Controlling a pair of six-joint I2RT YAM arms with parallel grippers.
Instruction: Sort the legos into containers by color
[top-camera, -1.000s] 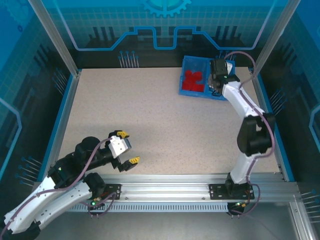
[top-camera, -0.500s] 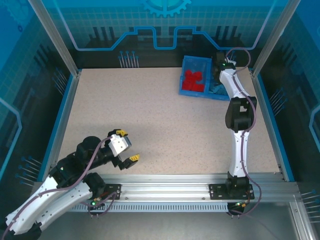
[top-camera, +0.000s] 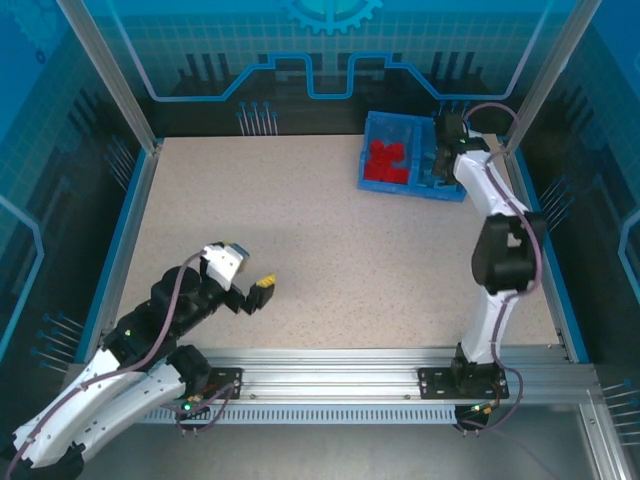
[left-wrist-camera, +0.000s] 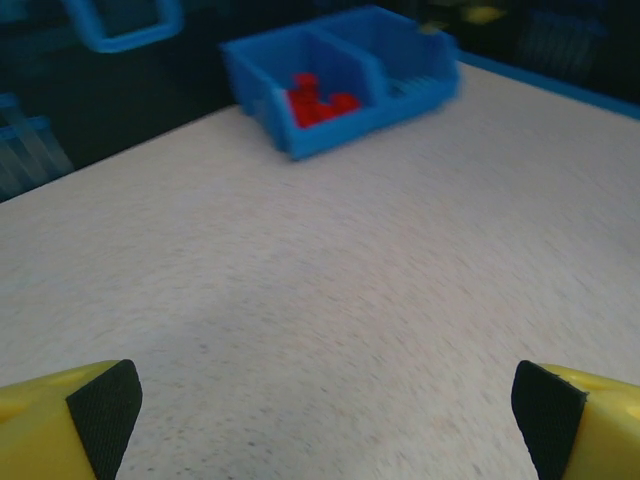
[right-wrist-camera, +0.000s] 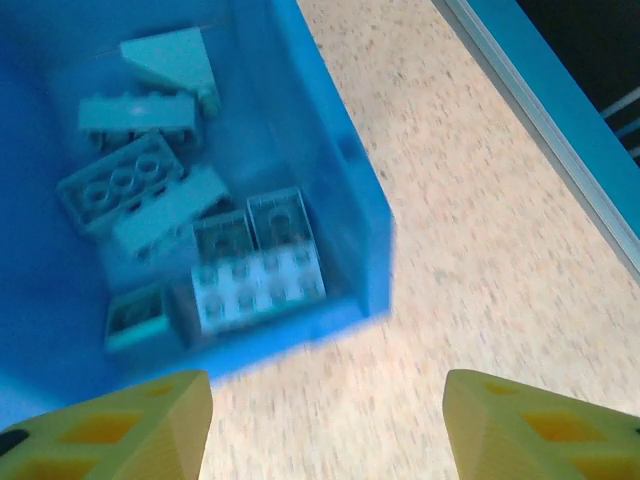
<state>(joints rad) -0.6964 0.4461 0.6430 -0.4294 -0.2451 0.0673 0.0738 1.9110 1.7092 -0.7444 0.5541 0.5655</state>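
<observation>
Sorting looks finished: red legos sit in the bin's left compartment, light blue legos in its right. The right gripper hangs over the blue ones, fingers spread and empty; the left gripper gapes wide, holding nothing

Speckled beige tabletop at centre, aluminium rail along six o'clock, blue patterned backdrop up at twelve.

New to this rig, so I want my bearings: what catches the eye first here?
A blue bin sits far right on the table, with red legos piled in its left compartment and light blue legos in its right. The right pincer hangs open over that right side. The left pincer is open above bare tabletop, front left.
</observation>
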